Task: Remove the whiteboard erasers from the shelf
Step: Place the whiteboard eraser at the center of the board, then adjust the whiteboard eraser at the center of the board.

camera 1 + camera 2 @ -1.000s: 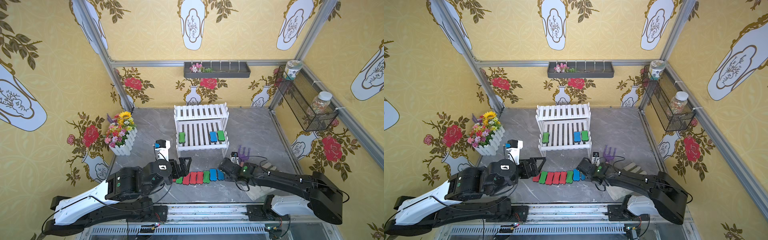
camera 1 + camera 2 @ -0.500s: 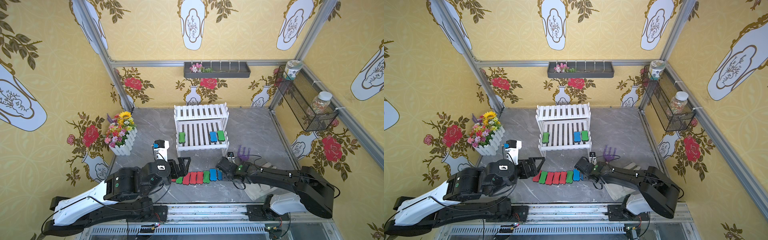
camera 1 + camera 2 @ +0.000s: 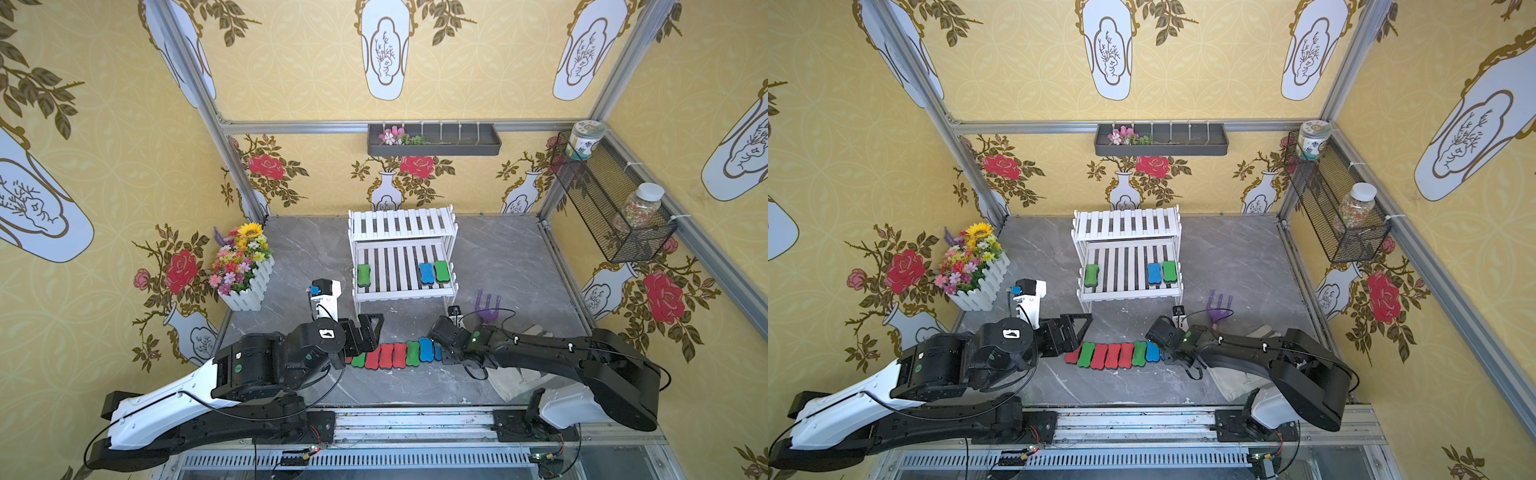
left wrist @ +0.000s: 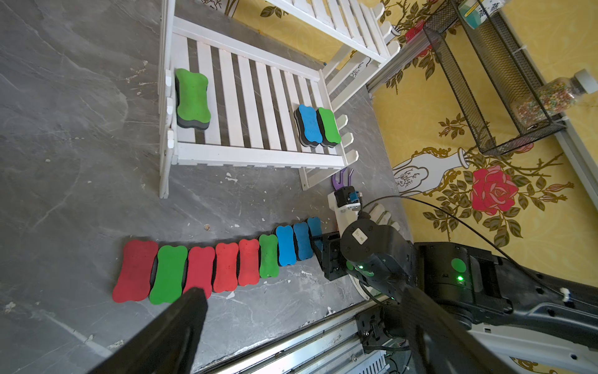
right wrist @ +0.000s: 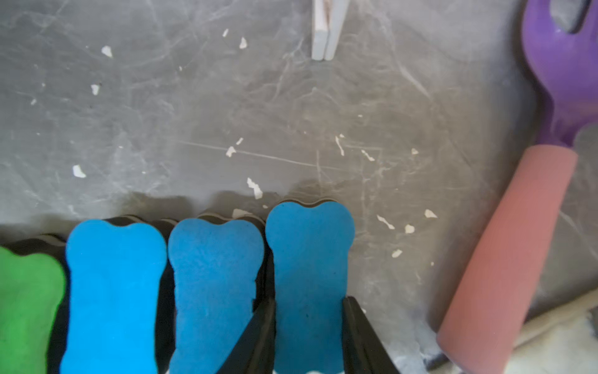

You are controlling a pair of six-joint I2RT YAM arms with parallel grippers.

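Note:
The white shelf (image 3: 402, 293) (image 3: 1128, 294) carries three whiteboard erasers on its lower tier: a green one (image 3: 363, 275) (image 4: 192, 97) at the left, and a blue one (image 3: 427, 273) and a green one (image 3: 441, 271) side by side at the right. Several more erasers lie in a row (image 3: 392, 355) (image 4: 226, 265) on the floor in front. My right gripper (image 5: 309, 307) (image 3: 439, 351) is shut on the blue eraser (image 5: 309, 259) at the row's right end. My left gripper (image 3: 370, 328) (image 4: 301, 311) stands open at the row's left end, holding nothing.
A purple garden fork (image 3: 487, 307) with a pink handle (image 5: 504, 259) and a pale cloth (image 3: 515, 378) lie right of the row. A flower box (image 3: 245, 270) stands at the left. A shelf leg (image 5: 325, 29) is ahead of the held eraser.
My right gripper has shifted slightly left toward the row, blue eraser still between its fingers. The left arm has barely moved.

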